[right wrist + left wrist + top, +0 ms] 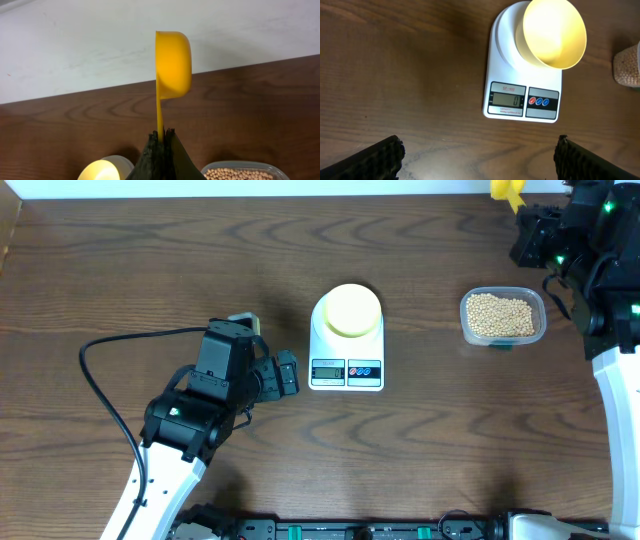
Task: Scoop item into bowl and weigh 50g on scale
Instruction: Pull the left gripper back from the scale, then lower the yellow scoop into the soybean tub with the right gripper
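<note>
As the bowl (351, 311) is parked on the zeroed scale (346, 372), the scoop (172, 62) is gripped by the right end effector (161, 137), ready for beans (501, 315); the left end effector (480, 160) is spread open.

This looks like a robotics lab bench. A bare, dark wood-grain surface (100, 260) meets a plain white wall (75, 50) beyond the right jaws. A black cable (84, 356) loops behind the left jaws, and black mounting hardware (330, 532) lines the near edge.
</note>
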You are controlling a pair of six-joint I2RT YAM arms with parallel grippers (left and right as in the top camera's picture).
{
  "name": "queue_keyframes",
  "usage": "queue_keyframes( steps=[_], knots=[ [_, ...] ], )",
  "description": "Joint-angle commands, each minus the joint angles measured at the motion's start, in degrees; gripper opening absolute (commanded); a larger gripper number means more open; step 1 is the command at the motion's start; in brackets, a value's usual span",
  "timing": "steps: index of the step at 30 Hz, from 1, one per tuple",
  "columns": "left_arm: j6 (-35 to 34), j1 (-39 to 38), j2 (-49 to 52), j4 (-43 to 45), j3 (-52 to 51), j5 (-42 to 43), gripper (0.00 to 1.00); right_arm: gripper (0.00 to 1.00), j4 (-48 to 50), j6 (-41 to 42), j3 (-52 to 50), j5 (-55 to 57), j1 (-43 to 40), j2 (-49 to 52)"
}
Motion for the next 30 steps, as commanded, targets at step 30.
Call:
queue_keyframes(
  steps=[30],
  knots=[
    [0.9, 0.3, 0.0, -0.3, 0.1, 0.1, 0.98, 0.01, 2.8, 8.7, 1.1, 4.8, -8.8, 0.6]
  ],
)
